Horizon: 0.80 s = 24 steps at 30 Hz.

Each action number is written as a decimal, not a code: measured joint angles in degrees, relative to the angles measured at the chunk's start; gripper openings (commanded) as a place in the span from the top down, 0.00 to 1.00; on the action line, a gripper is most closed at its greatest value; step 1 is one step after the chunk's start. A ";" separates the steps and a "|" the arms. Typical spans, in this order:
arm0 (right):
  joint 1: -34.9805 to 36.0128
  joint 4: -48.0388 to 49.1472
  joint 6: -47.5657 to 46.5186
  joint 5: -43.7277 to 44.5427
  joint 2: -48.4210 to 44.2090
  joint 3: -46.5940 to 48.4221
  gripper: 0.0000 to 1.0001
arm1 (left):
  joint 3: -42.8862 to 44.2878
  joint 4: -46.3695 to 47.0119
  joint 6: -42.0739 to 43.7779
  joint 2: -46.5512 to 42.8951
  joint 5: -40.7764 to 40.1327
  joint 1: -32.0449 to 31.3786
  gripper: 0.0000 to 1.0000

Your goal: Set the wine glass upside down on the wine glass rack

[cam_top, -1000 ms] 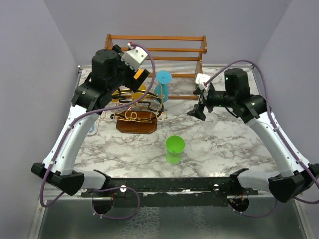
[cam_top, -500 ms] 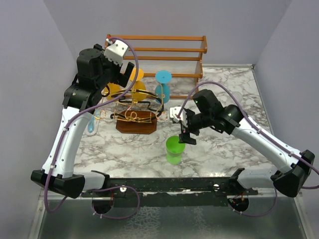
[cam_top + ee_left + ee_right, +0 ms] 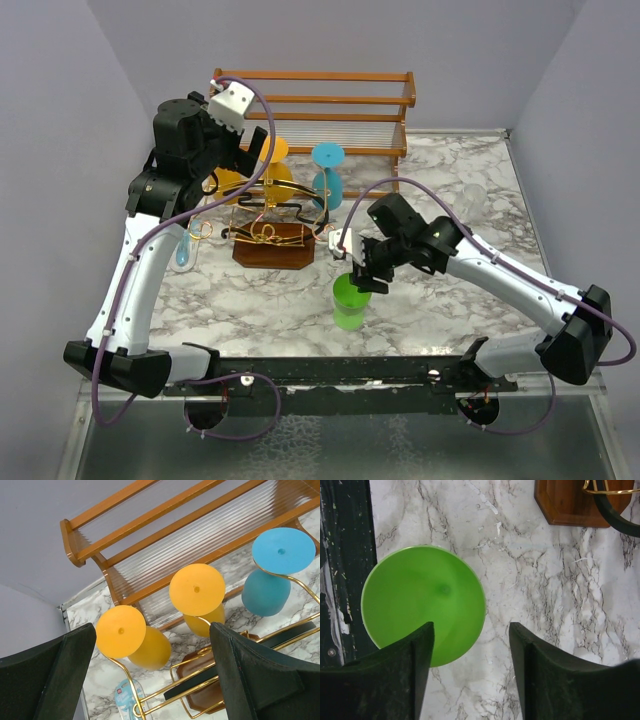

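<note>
Green wine glass (image 3: pixel 351 300) stands by the marble table's (image 3: pixel 450 290) near edge, apart from the wine glass rack (image 3: pixel 272 243).
Right gripper (image 3: pixel 362 279) hovers over its rim, jaws partly apart; left gripper (image 3: pixel 258 150) gapes wide above the rack.

Lab cell: grey walls (image 3: pixel 60 150), marble tabletop (image 3: pixel 260 295)

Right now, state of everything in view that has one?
green wine glass, standing on table, not on the wine glass rack
yellow wine glasses, both hung upside down on rack
blue wine glass, hung upside down on rack
left gripper, open, empty
right gripper, open, above green glass
</note>
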 measured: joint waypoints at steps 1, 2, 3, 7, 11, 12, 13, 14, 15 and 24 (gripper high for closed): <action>0.00 -0.02 0.02 0.22 0.07 0.00 0.49 | 0.00 0.00 0.00 0.00 0.02 0.00 0.01; 0.00 -0.04 -0.04 0.70 0.09 0.00 0.52 | 0.00 0.00 0.00 0.00 0.04 0.00 0.01; 0.00 -0.07 -0.04 1.09 0.09 0.00 0.55 | 0.00 0.02 0.02 0.00 0.07 0.00 0.01; 0.00 -0.22 -0.48 3.32 0.07 -0.02 0.67 | -0.02 0.04 0.04 0.00 0.20 0.00 0.01; 0.00 -0.63 -0.94 5.05 0.07 -0.28 0.77 | -0.28 0.46 0.07 0.00 0.61 0.00 0.01; 0.00 -0.76 -1.05 5.33 0.07 -0.39 0.80 | -0.48 0.57 0.07 0.00 0.76 0.00 0.01; 0.00 -0.94 -1.31 5.75 0.07 -0.50 0.84 | -0.63 0.59 0.07 0.00 0.96 0.00 0.01; 0.00 -1.16 -1.36 5.95 0.07 -0.52 0.87 | -0.90 0.63 0.07 0.00 1.16 0.00 0.01; 0.00 -1.42 -1.53 6.23 0.07 -0.52 0.92 | -1.07 0.66 0.07 0.00 1.27 0.00 0.01; 0.00 -3.15 -3.15 7.02 -1.27 -0.46 0.98 | -1.57 0.81 0.33 0.00 2.64 0.00 0.01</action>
